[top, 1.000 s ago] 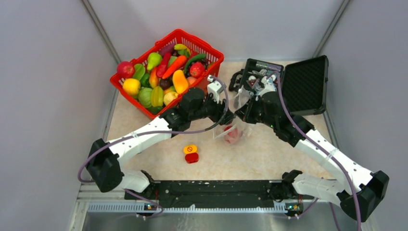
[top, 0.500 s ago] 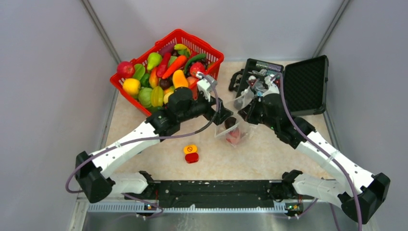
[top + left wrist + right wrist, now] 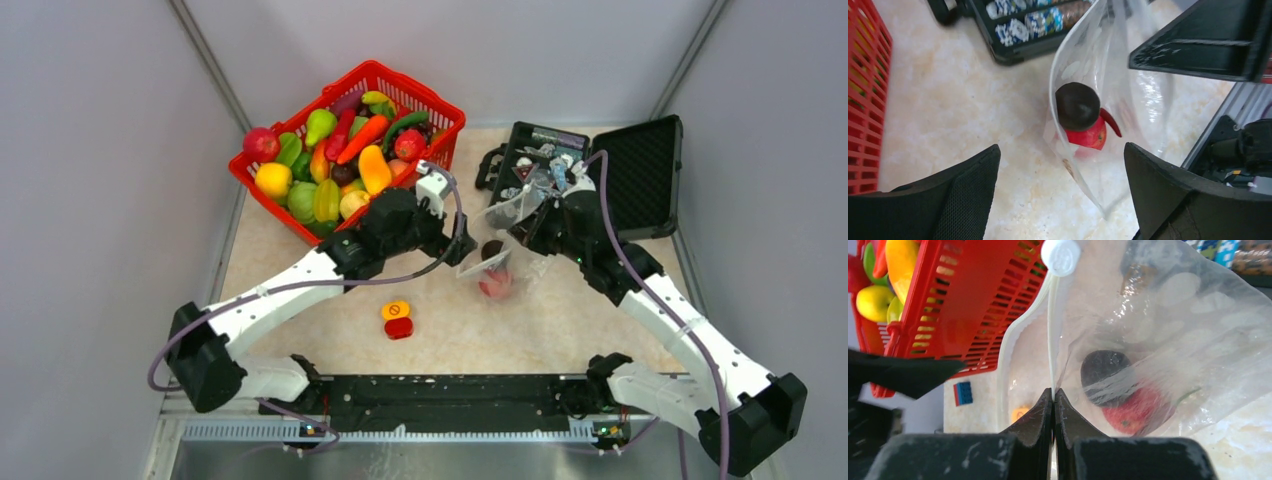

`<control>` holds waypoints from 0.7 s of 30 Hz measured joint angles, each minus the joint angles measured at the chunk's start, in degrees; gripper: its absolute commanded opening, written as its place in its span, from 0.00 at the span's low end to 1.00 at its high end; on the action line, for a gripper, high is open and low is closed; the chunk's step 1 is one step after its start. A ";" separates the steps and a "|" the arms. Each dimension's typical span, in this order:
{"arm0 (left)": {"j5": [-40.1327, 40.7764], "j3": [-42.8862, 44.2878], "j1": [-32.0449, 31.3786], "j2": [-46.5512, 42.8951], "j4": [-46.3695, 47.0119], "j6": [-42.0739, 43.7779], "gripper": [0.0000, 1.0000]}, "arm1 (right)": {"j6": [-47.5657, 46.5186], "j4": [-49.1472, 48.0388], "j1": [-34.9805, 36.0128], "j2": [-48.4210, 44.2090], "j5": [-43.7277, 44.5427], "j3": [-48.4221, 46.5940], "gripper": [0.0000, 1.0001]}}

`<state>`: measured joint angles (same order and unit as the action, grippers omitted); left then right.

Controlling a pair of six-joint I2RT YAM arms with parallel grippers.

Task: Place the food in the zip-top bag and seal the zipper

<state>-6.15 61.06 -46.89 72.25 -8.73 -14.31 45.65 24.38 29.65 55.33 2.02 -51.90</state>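
Left pincer has opened; dark fruit dropped into bag.

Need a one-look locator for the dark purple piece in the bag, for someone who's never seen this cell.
Find the open black case at the far right of the overhead view; on the near side of its left half is the clear zip-top bag. Inside, the dark purple piece is the round, near-black one resting on the red fruit.
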 measured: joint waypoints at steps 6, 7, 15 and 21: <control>-0.68 0.04 0.09 7.93 -1.70 -2.71 0.72 | 0.02 -1.99 -0.09 -0.26 -3.23 1.44 0.00; -1.18 0.20 0.15 8.90 -2.16 -3.15 0.66 | 0.02 -2.08 -0.09 -0.48 -3.41 1.62 0.00; -6.16 3.34 0.33 11.50 -5.38 -3.54 0.00 | -0.07 -2.25 -0.09 -1.16 -3.82 1.99 0.00; -11.41 7.78 0.33 9.94 -7.13 -1.97 0.00 | -0.66 -2.12 -0.11 -1.09 -4.48 2.12 0.00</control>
<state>-17.56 68.84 -46.57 82.19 -15.86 -16.27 44.99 22.26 29.54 54.24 -2.46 -49.78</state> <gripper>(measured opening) 0.002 0.004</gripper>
